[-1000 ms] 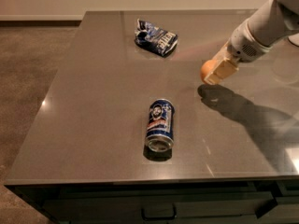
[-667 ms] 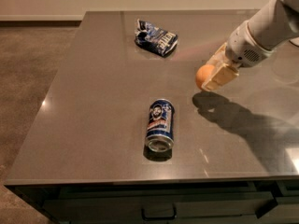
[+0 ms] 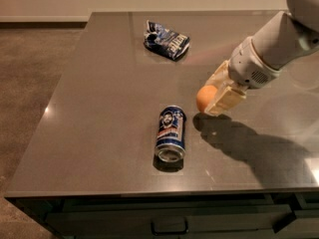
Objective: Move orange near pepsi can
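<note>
The pepsi can (image 3: 170,132) lies on its side on the grey table (image 3: 104,88), dark blue with a man's face, its silver end toward the front edge. My gripper (image 3: 213,98) comes in from the right and is shut on the orange (image 3: 205,98), held just above the table a little right of the can and slightly behind it. The orange's left side shows between the cream fingers (image 3: 225,99); its right side is hidden by them.
A crumpled blue-and-white foil snack bag (image 3: 167,40) lies at the back of the table. The arm's shadow falls on the table's right front part. Drawers (image 3: 169,224) run below the front edge. Carpeted floor lies to the left.
My gripper has carried the orange left and toward the front, closer to the pepsi can. The can and the snack bag have not moved.
</note>
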### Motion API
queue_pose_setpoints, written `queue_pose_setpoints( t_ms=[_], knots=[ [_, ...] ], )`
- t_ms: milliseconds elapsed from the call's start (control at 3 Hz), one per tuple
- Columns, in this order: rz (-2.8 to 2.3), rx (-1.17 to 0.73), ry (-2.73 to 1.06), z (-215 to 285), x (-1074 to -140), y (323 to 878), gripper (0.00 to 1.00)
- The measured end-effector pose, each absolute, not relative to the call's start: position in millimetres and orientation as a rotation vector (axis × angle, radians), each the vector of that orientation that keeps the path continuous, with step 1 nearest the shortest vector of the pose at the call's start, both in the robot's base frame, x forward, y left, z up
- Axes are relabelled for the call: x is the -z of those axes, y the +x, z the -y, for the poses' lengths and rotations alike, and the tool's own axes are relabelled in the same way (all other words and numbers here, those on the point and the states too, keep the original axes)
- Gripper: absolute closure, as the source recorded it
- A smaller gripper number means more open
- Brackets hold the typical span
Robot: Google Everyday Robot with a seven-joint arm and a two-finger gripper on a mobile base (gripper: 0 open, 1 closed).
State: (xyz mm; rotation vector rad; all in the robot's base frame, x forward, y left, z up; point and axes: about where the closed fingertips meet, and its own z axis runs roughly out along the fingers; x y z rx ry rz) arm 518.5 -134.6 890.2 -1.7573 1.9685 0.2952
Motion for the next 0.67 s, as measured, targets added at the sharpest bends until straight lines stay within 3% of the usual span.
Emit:
queue_pose_setpoints(
  t_ms=[667],
  knots=[
    [-1.954,-0.312,-1.825,113,-867,495,1.00]
  ],
)
